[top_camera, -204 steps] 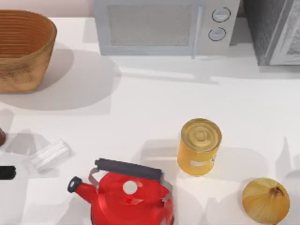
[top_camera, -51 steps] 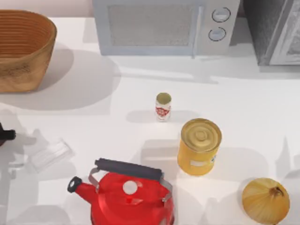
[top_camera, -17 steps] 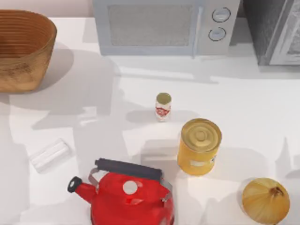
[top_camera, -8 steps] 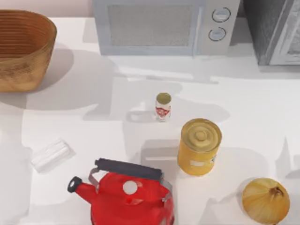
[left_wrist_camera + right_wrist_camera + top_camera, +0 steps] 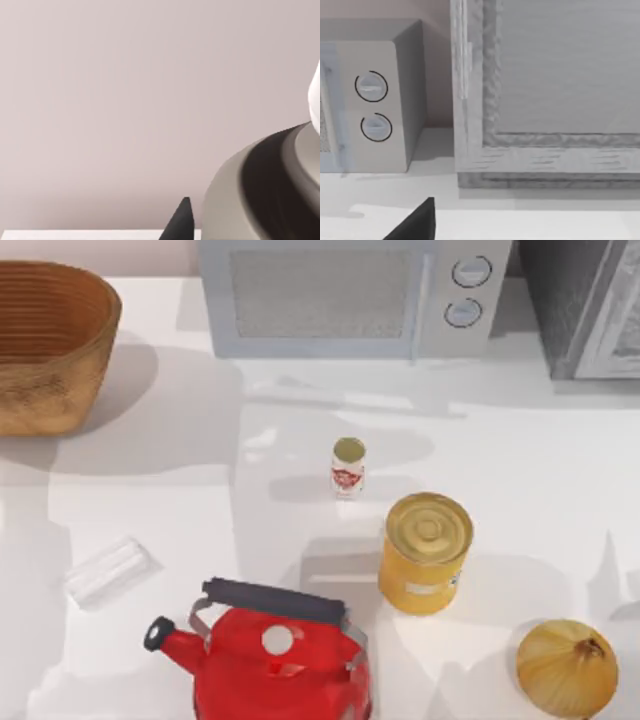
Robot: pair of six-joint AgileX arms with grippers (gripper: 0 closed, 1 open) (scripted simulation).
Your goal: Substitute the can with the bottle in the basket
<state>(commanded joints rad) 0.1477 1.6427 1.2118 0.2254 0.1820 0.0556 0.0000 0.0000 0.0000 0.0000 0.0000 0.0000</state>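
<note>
The can (image 5: 348,466), tiny with a red-and-white label and a dull gold top, stands upright on the white table near its middle. The tan wicker basket (image 5: 50,350) sits at the back left, and what I see of its inside is bare. The bottle is partly in view, in my left gripper. In the left wrist view a dark fingertip (image 5: 181,224) of my left gripper points at a plain wall, beside the bottle's grey rounded shape (image 5: 265,190). In the right wrist view a dark fingertip (image 5: 417,222) of my right gripper stands before the microwave (image 5: 370,100) and a grey cabinet (image 5: 545,90).
A microwave (image 5: 350,295) and the grey cabinet (image 5: 590,300) line the back edge. A large yellow can (image 5: 425,552) stands right of the small can. A red kettle (image 5: 275,660) is at the front, an onion (image 5: 567,668) front right, a clear ribbed object (image 5: 108,570) front left.
Arm shadows have shifted across the left and middle of the table. The dark shape at the left edge 3.1 s ago is gone. No object on the table has moved in the last second.
</note>
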